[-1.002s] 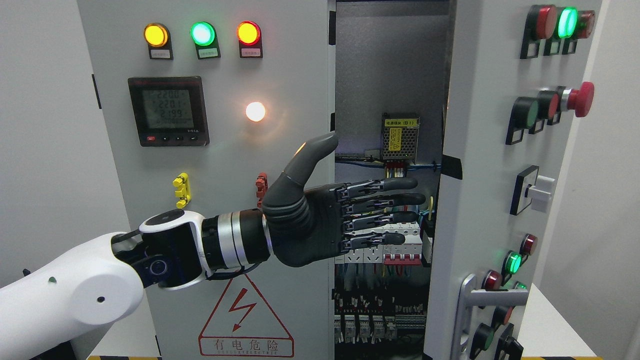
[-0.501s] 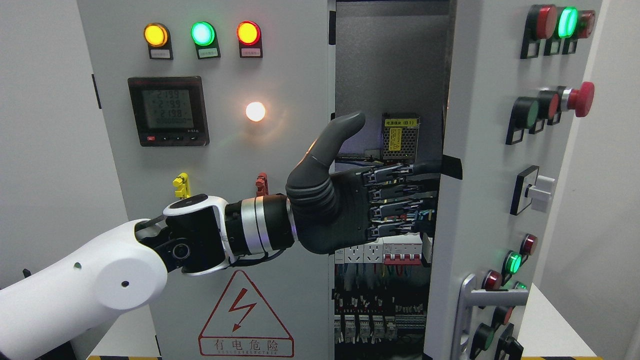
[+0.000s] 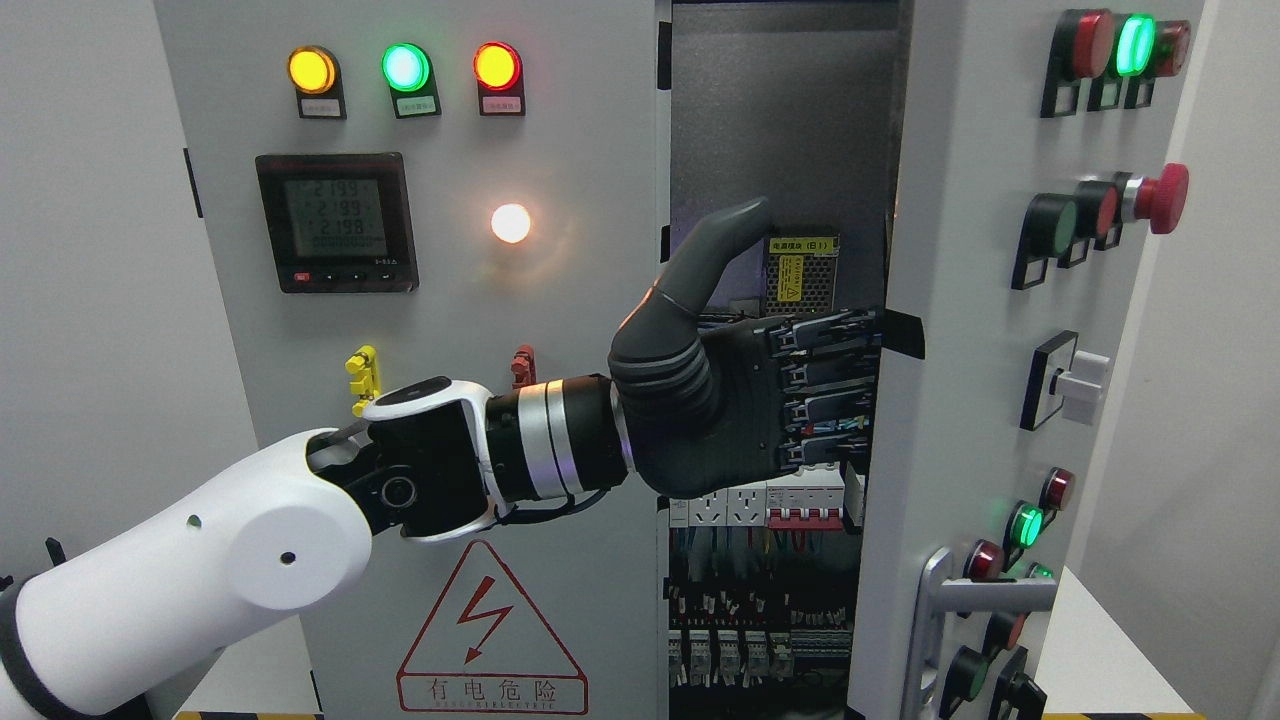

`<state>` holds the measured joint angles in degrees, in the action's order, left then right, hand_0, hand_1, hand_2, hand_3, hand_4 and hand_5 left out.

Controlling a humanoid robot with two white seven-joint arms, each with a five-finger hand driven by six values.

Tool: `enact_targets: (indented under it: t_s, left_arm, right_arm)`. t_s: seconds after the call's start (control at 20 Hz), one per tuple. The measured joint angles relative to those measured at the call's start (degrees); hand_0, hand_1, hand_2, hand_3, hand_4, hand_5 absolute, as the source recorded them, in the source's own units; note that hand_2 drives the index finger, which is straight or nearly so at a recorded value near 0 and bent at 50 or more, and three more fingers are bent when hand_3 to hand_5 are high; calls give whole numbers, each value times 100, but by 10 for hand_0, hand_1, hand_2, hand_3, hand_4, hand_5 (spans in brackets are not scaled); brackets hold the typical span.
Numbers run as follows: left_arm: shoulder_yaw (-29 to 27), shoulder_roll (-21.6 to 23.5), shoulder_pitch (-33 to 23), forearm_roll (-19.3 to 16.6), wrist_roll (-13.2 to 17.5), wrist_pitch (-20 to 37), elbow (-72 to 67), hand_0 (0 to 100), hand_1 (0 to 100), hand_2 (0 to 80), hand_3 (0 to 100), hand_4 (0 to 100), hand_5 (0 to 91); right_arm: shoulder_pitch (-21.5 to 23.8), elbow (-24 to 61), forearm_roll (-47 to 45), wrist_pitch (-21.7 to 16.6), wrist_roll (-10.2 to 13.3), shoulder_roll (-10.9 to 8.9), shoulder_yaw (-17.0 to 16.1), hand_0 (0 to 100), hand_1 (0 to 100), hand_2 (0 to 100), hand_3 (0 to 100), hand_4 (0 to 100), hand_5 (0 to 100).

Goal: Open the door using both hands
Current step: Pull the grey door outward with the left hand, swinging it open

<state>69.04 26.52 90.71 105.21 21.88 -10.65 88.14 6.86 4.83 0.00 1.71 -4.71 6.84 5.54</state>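
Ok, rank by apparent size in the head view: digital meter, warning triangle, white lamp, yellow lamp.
1. warning triangle
2. digital meter
3. yellow lamp
4. white lamp

left hand (image 3: 735, 405) has its fingertips tucked behind the edge of the right door (image 3: 960, 330), so no telling if they're curled round it. the door's lower buttons and handle (image 3: 975, 605) run off the bottom edge. meter (image 3: 336, 222) digits too fuzzy to read, same with the breaker labels (image 3: 760, 650) inside.
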Motion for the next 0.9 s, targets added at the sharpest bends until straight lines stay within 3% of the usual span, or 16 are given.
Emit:
enact_targets:
  t_s: [0.9]
  left_arm:
    - [-75,-859,-114,-438,-511,-17,-166,0,0,0,0,33,0]
  right_arm:
    - [0,0,0,0,1,0,0,0,0,0,0,0,0]
